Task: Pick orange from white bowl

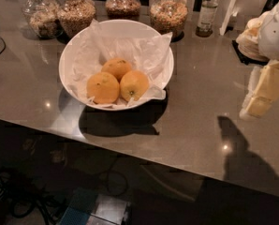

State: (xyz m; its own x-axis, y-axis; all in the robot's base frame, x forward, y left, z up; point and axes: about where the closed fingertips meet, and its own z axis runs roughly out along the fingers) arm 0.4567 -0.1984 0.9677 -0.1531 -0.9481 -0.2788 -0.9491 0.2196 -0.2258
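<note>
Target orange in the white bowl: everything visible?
The round pale yellow-orange orange lies front-right in the glossy white bowl, on crumpled white paper. Skin smooth, dimpled, one small dark stem dot low on its near side. It seems to touch the deeper-orange fruit beside it and the one behind. Nothing grips it: the pale gripper hangs at view's right, over the grey counter.

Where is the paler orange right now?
In the camera view, the orange sits front-right in the white bowl, beside two other oranges; the hand hovers at the far right edge.
</note>
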